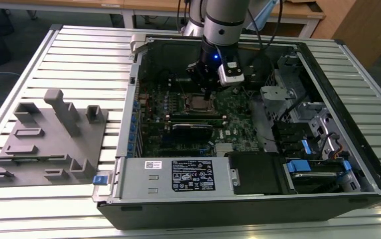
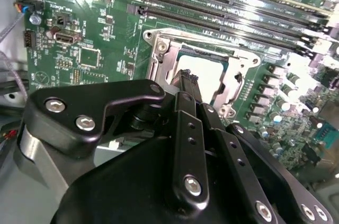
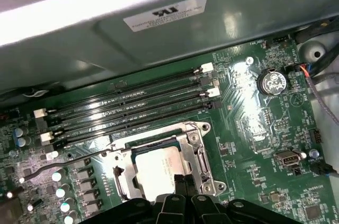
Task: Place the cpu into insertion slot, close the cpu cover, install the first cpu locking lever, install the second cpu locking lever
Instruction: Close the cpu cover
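The jaws are pressed together, gripping nothing, and the gripper (image 2: 186,77) tips down at the cpu cover (image 3: 195,152). That cover lies flat over the cpu (image 3: 159,163), which sits in the insertion slot (image 3: 117,173). One locking lever (image 3: 58,164) sprawls outward (unlatched, I judge), so both levers look left to do.

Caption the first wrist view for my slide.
Shut gripper at the lowered cpu cover, cpu visible through its opening.
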Controlling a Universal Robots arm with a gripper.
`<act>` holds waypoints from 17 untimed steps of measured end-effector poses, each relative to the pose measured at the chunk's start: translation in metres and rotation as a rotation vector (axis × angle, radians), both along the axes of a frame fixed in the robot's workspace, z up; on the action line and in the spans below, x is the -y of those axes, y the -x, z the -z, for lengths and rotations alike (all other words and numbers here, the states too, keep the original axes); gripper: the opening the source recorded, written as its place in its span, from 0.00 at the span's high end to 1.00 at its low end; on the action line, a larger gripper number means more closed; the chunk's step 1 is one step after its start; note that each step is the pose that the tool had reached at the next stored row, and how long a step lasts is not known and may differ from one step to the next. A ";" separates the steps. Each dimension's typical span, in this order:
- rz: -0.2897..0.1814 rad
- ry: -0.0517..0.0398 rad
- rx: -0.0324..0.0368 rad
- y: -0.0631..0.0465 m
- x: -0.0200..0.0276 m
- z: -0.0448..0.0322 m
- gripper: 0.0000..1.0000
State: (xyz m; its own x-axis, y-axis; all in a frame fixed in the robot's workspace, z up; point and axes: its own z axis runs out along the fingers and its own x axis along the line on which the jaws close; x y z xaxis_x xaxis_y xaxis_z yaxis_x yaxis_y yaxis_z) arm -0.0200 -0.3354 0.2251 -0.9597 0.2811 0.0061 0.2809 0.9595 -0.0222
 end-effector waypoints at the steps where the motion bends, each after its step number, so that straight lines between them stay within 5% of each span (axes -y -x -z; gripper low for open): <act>1: 0.000 0.0000 0.0000 0.000 0.0000 -0.0025 0.90; 4: 0.000 -0.0004 0.0000 0.000 0.0000 -0.0086 0.90; 9: -0.005 -0.0012 0.0010 0.006 0.0000 -0.0080 0.90; 17: -0.046 -0.0043 0.0150 0.009 0.0002 -0.0042 0.90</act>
